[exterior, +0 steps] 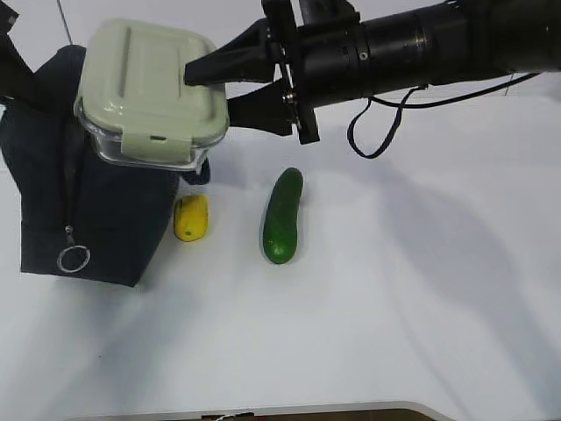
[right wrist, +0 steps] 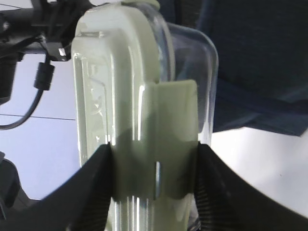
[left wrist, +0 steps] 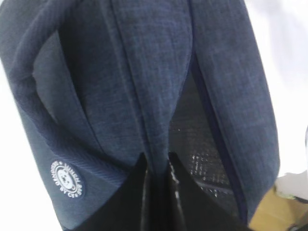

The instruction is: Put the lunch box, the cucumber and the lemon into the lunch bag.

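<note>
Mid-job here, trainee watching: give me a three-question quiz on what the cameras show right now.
1. True or false: the right claw grips the lunch box across lid and base.
2. Which items lie on the table? A) the lemon only B) lemon and cucumber C) neither
3. Fill in: the left claw is closed on a fold of the lunch bag made of ____ fabric.

Key: 1 true; 2 B; 3 navy. The box hangs above the bag in the exterior view, and mesh lining shows through the opening in the left wrist view.
</note>
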